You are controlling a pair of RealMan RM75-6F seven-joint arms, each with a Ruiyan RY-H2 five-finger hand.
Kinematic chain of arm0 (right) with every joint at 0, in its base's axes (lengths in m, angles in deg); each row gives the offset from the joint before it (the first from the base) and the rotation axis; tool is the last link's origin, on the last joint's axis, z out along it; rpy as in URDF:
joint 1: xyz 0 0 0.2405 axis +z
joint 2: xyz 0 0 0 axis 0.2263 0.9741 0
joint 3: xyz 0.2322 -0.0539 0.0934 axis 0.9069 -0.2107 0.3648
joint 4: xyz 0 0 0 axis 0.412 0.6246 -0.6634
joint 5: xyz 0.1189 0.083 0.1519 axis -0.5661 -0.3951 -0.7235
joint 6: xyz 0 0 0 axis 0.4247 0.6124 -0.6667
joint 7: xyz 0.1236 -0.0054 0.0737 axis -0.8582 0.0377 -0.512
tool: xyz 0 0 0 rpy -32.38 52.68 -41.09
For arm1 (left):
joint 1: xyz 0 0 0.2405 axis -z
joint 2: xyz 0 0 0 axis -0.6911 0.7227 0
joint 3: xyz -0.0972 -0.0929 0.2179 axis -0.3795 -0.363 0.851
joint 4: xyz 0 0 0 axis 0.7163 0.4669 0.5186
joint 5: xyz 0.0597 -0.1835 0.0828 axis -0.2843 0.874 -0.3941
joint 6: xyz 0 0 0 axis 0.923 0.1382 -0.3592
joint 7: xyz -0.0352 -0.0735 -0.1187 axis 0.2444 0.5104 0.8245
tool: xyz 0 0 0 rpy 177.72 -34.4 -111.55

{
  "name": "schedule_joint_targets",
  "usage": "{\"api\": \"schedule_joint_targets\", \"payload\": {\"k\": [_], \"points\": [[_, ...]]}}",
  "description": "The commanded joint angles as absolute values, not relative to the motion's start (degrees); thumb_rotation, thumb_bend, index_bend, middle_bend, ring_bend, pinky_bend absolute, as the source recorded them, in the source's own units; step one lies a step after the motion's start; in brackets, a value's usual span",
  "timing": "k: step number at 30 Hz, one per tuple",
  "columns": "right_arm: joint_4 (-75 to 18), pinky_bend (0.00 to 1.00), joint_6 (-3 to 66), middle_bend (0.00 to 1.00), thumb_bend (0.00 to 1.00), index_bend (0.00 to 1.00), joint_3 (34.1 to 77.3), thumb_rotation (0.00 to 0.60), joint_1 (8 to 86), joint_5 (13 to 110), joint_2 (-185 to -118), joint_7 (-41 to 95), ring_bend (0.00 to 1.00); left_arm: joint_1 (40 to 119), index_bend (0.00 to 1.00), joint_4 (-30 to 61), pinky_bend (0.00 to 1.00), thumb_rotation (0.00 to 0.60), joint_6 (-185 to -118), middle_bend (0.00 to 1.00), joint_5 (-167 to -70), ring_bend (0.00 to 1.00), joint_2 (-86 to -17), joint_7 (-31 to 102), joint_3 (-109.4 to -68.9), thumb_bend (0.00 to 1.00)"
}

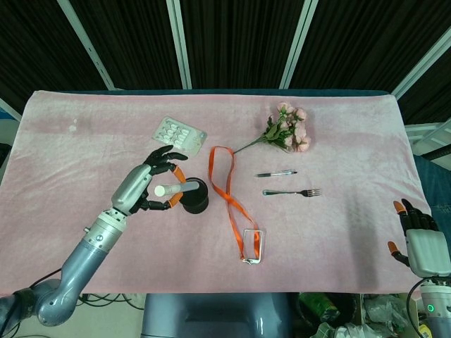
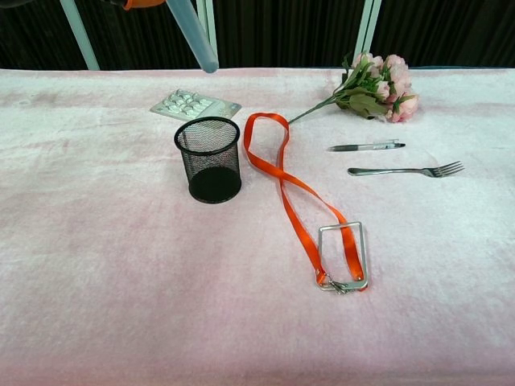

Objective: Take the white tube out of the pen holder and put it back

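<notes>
My left hand (image 1: 149, 184) holds the white tube (image 1: 170, 189) above and just left of the black mesh pen holder (image 1: 193, 196). In the chest view the tube (image 2: 192, 35) hangs tilted from the top edge, its lower end well above the holder (image 2: 209, 159), which stands upright and looks empty. An orange fingertip shows at the top left of that view. My right hand (image 1: 417, 239) rests at the lower right corner of the head view, off the cloth, fingers apart and holding nothing.
On the pink cloth (image 1: 338, 141) lie a pill blister pack (image 1: 179, 134), an orange lanyard with a metal badge frame (image 1: 251, 245), a bunch of pink flowers (image 1: 287, 131), a pen (image 1: 276, 173) and a fork (image 1: 292, 192).
</notes>
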State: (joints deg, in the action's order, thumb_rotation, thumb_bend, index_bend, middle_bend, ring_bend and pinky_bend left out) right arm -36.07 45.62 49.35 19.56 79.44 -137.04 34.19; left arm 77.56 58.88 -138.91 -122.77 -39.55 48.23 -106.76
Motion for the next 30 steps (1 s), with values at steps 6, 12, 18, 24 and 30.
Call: {"api": "schedule_joint_targets", "payload": {"k": [6,12,18,24,30], "points": [[-36.09,0.18,45.57,0.05,0.22,0.03,49.28,0.6,19.63,79.51,-137.23,34.57,0.14,69.9,0.58,64.46,0.0,0.6,-105.15,0.21,-120.4,0.0,-28.96,98.23,-129.2,0.45],[-36.14,0.18,45.62,0.05,0.22,0.03,49.3,0.6,19.6,79.47,-137.17,34.52,0.14,65.08,0.59,63.36,0.0,0.6,-110.57,0.21,-134.98,0.0,-32.77,99.56,-131.29,0.45],[-36.06,0.18,45.41,0.05,0.22,0.03,49.33,0.6,19.61,79.25,-137.15,34.46,0.14,64.29,0.59,57.35,0.0,0.6,-120.55,0.21,-148.92,0.0,-34.62,85.15,-125.21,0.45],[-36.21,0.18,45.24,0.05,0.22,0.03,49.23,0.6,19.7,79.32,-137.12,34.74,0.14,65.49,0.6,50.26,0.0,0.6,-134.04,0.22,-152.47,0.0,-43.31,57.04,-118.65,0.45],[-36.24,0.18,45.21,0.05,0.22,0.03,49.31,0.6,19.67,79.11,-137.0,34.68,0.14,64.77,0.6,48.61,0.0,0.6,-140.69,0.22,-152.06,0.0,-45.38,40.27,-115.07,0.45]]}}
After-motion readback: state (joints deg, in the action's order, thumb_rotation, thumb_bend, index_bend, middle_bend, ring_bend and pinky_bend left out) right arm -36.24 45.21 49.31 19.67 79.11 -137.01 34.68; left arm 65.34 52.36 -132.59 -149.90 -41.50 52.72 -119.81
